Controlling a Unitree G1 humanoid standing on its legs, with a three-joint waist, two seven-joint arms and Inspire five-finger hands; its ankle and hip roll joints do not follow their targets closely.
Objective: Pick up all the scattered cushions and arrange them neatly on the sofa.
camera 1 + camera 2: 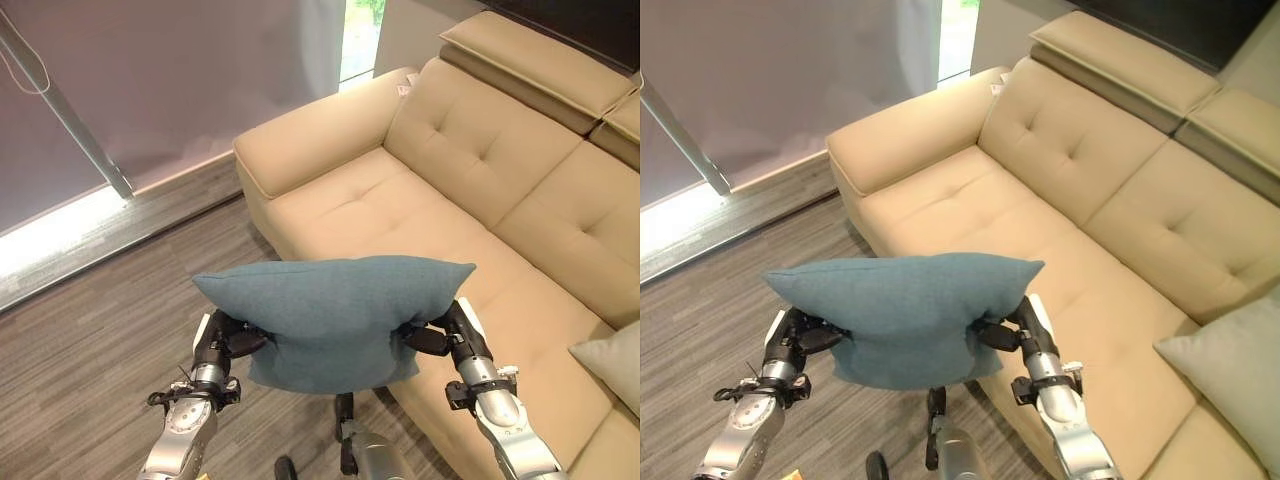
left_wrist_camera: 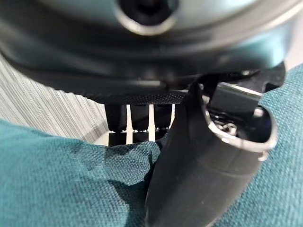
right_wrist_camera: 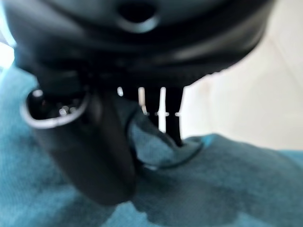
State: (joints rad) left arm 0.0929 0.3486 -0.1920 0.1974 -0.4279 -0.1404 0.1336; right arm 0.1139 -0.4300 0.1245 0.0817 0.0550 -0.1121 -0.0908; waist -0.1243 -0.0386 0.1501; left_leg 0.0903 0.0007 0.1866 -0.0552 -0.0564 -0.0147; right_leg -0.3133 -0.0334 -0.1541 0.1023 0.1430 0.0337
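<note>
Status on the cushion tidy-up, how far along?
Done: one grey cushion already lies on the beige sofa. In hand: the teal fabric cushion, pinched at its sides by left hand and right hand, held over the floor. Left: setting it on the seat.

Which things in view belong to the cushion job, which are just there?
Job:
- teal cushion, pinched between left hand and right hand, held above the floor in front of the sofa
- beige sofa
- grey cushion, already on the seat

Just there:
- wood floor
- window blind
</note>
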